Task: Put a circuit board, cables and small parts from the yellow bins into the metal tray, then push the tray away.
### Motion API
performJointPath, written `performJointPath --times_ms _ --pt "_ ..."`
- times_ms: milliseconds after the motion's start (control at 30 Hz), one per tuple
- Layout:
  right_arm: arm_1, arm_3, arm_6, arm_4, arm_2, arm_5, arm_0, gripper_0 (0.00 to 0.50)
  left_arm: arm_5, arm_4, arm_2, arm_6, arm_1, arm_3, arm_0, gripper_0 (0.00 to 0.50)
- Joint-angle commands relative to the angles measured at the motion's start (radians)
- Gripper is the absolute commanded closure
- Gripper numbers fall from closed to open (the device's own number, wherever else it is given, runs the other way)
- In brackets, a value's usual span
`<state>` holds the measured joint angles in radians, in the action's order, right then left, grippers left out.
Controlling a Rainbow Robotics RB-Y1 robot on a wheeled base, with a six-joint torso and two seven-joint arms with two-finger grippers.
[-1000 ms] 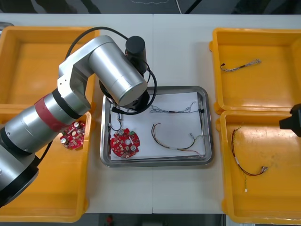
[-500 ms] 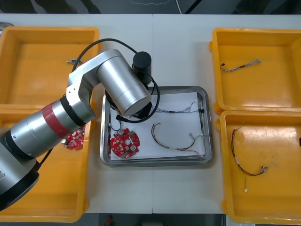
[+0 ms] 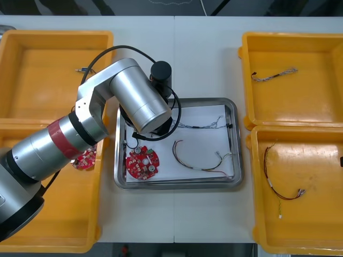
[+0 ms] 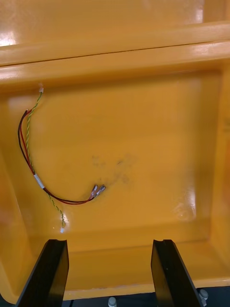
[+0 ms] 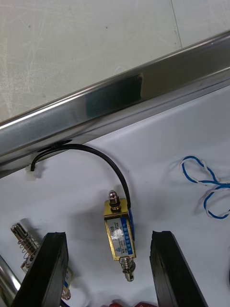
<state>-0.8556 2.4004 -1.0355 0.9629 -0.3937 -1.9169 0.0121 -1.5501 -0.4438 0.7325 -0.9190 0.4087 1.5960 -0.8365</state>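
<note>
My left gripper (image 5: 109, 237) is open and low over the white inside of the metal tray (image 3: 233, 140), near its far left corner. A small metal part (image 5: 120, 233) with a black cable (image 5: 91, 152) lies on the tray floor between the fingers, apart from both. A second small metal part (image 5: 23, 237) lies by one finger (image 5: 50, 268). The left arm (image 3: 140, 101) covers that corner in the front view. A round red circuit board (image 3: 142, 163), a blue and white cable (image 3: 201, 126) and a red and yellow cable (image 3: 201, 159) lie in the tray. My right gripper (image 4: 110, 268) hangs open over the near right bin (image 3: 327, 214).
A red and yellow cable (image 3: 281, 184) lies in the near right bin, and a twisted cable (image 3: 274, 75) in the far right bin (image 3: 292, 43). Another red board (image 3: 84, 159) sits in the near left bin (image 3: 53, 225), partly under my left arm.
The left arm swung a little to the right over the tray's far left corner. The right gripper drew back past the right edge of the front view.
</note>
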Motion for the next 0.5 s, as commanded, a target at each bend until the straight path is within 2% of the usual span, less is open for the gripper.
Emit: performJointPath --times_ms 33,167,333,500 --pt "-0.033 0.006 -0.024 0.013 -0.031 -0.003 -0.017 0.000 -0.011 0.010 -0.024 0.078 -0.022 0.030 0.005 0.000" --pt "-0.033 0.006 -0.037 0.013 -0.031 -0.003 -0.017 0.000 -0.074 -0.024 -0.090 0.072 -0.019 0.076 0.007 0.000" --pt "-0.034 0.025 -0.046 0.022 -0.028 -0.003 -0.021 0.000 -0.169 -0.032 -0.162 0.068 -0.008 0.156 0.007 0.000" --pt "-0.063 0.059 -0.052 0.031 0.026 -0.003 -0.043 0.000 -0.272 -0.047 -0.231 0.057 0.021 0.248 0.007 0.000"
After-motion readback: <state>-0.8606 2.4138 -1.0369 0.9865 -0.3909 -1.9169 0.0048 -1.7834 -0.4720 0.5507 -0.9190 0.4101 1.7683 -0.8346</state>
